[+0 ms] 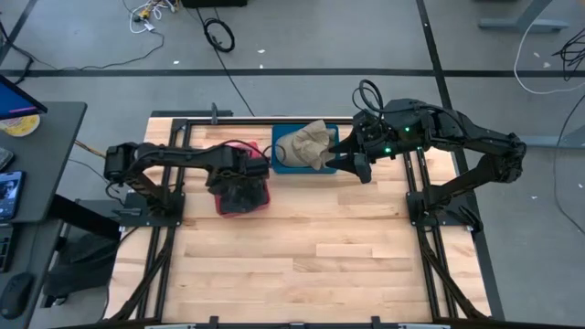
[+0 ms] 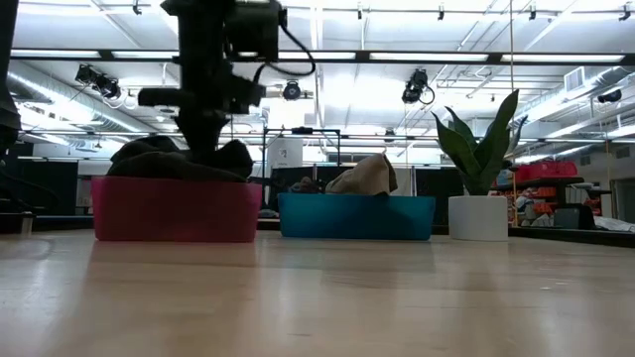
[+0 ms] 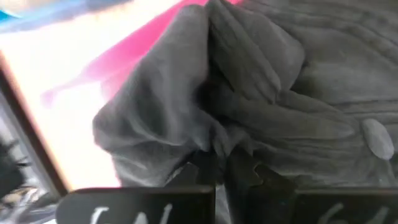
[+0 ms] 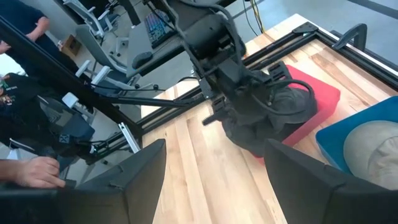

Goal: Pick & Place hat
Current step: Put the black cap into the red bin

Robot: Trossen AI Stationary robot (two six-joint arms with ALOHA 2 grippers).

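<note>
Inside red bin (image 1: 260, 203), dark hat (image 1: 240, 195) crumpled, left jaws (image 1: 245, 174) shut on it

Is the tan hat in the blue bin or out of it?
In. The tan hat sits crumpled inside the blue bin, rising above its rim; neither gripper touches it.

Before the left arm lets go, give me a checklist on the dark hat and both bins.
1. Left claw shut on the dark hat: ok.
2. Dark hat in the red bin: ok, being set down.
3. Right claw open, holding nothing: ok.
4. Right claw beside the blue bin, apart from the left arm: ok.
5. Tan hat resting in the blue bin: ok.
6. Grip firm enough to lift: cannot tell.
</note>
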